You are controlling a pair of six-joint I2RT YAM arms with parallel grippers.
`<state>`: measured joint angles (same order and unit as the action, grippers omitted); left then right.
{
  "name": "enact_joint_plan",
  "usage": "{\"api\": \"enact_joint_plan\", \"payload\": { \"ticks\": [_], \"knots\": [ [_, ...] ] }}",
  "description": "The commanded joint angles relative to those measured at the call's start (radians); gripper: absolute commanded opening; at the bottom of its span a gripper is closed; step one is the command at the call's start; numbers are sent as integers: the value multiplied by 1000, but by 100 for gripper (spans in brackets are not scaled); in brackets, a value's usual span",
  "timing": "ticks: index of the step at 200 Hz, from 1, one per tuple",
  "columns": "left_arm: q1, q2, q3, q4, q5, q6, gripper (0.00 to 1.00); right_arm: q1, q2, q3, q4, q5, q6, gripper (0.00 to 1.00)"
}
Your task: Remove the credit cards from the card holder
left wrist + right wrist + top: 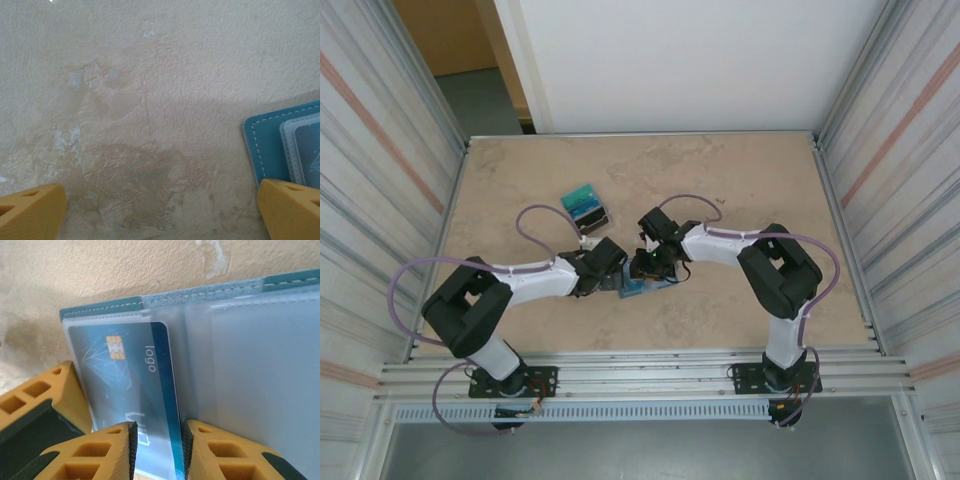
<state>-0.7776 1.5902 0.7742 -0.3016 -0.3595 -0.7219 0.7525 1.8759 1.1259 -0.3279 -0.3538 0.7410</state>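
Credit card (125,370) sat in card holder (200,290) on table (150,75) | right gripper (157,450) was still part open over its edge | left gripper (160,210) was wide apart beside it, pressing nothing | risk: card holder could lift with card

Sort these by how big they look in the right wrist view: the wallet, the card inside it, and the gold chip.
1. Slate-blue stitched soft wallet
2. Blue rectangular plastic card
3. Small square gold chip

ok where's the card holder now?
Top view: the card holder lies open near the middle of the table, between the open left gripper and the right gripper, which is part open over a credit card in it; card pile behind-left.
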Motion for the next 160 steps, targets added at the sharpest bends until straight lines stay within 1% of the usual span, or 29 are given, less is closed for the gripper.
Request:
{"api": "enact_joint_plan", "payload": {
  "ticks": [1,21,53,93,132,160],
  "knots": [
    [10,24,13,-42,-17,16,99,-5,-55,-34,94,-112,51,31],
    [11,24,14,-53,-24,18,99,-13,-80,-55,145,-152,63,30],
    [14,29,20,-63,-28,20,99,-41,-97,-112,279,-230,122,27],
    [15,31,24,-68,-22,20,99,-52,-86,-147,358,-260,146,26],
    [14,38,25,-64,-13,20,99,-57,-36,-166,473,-309,196,26],
    [6,46,33,-64,-10,20,98,-50,-16,-154,490,-315,201,26]
  ]
}}
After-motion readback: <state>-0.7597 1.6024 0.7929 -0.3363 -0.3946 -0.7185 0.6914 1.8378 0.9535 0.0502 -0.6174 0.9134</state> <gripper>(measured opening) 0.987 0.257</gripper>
